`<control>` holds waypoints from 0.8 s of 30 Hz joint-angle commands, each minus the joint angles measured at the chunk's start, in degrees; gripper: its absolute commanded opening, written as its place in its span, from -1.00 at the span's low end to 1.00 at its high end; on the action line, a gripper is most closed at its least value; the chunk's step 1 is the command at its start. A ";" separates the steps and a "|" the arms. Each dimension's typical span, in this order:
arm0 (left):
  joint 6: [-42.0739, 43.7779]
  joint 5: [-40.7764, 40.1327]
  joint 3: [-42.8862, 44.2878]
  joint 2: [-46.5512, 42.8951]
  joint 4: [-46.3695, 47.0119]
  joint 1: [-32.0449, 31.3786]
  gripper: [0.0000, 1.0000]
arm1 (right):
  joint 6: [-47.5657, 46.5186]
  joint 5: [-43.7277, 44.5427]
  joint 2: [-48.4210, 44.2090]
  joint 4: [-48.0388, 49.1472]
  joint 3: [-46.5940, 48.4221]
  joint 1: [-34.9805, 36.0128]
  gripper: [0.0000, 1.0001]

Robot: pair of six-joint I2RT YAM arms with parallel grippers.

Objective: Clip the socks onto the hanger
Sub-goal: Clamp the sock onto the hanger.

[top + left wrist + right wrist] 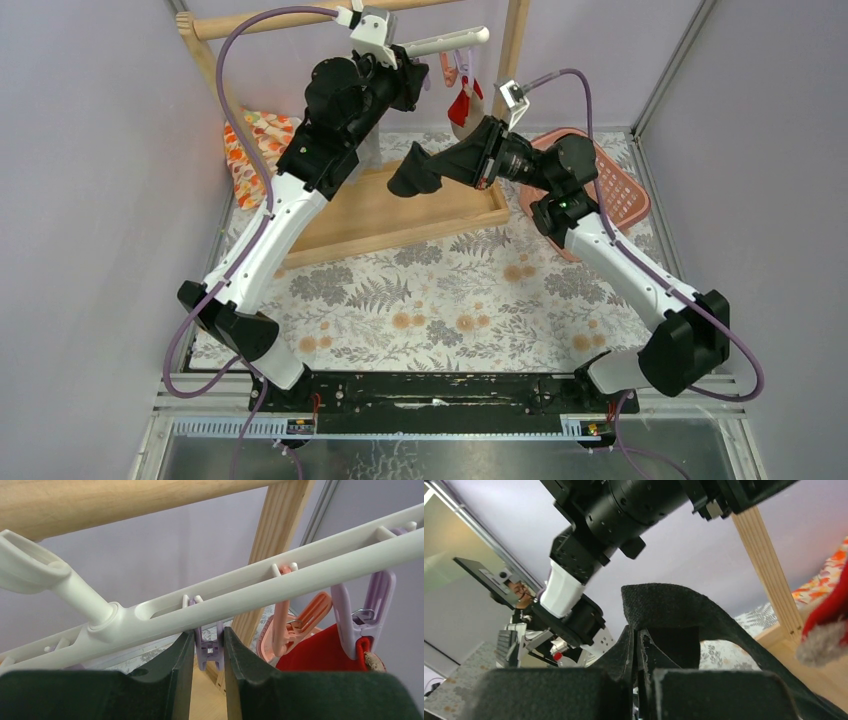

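the black sock (413, 172) is pinched in the right tool (638, 647), not yet at the hanger (260, 587). the left tool (208, 634) seems to squeeze a purple clip (209, 652); a slip would snap it shut.

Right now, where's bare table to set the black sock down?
Free: the floral mat between the wooden base and the arms' mounting bar. Crowded at the rear: left gripper on a purple clip of the hanger, right gripper holding the black sock, pink basket right, patterned cloth left.
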 commanded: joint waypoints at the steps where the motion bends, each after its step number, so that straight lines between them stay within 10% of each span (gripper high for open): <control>1: -1.78 6.77 0.39 -1.65 1.54 -1.03 -1.00 | 9.15 -0.01 2.62 13.36 3.55 -0.53 -1.00; 7: -2.53 7.67 0.59 -1.48 1.28 -1.12 -1.00 | 13.85 4.39 6.75 19.03 3.22 -2.08 -1.00; 13: -2.19 7.10 0.79 -0.90 1.26 -1.22 -1.00 | -19.36 19.85 -1.63 -14.49 5.33 2.50 -1.00; 24: -4.19 9.21 0.63 0.12 2.08 -1.29 -1.00 | -34.73 33.09 -3.96 -17.30 3.76 8.62 -1.00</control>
